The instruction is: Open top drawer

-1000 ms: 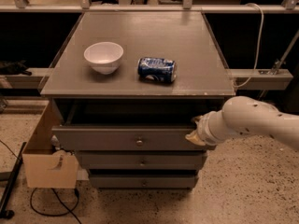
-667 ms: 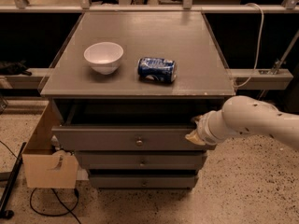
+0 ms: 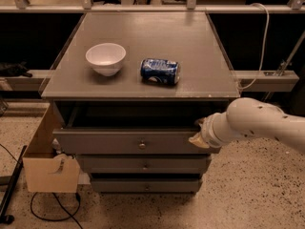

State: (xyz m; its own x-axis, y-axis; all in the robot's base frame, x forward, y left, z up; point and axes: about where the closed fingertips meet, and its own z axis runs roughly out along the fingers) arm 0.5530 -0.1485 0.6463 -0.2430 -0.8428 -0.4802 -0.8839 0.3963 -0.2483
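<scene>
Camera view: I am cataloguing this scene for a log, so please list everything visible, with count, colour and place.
grey wooden drawer cabinet: one, grey, centre of the view
white round bowl: one, white, upright on the cabinet top, left side
blue drinks can: one, blue, lying on its side to the right of the bowl
top drawer: one, grey, partly open just under the cabinet top, small round knob at centre
lower drawers: two, grey, below the top drawer
cardboard box: one, tan, left of the cabinet on the speckled floor
white cable: one, white, right of the cabinet
robot arm: one, white, reaching in from the right
gripper: one, at the right end of the top drawer's front
</scene>
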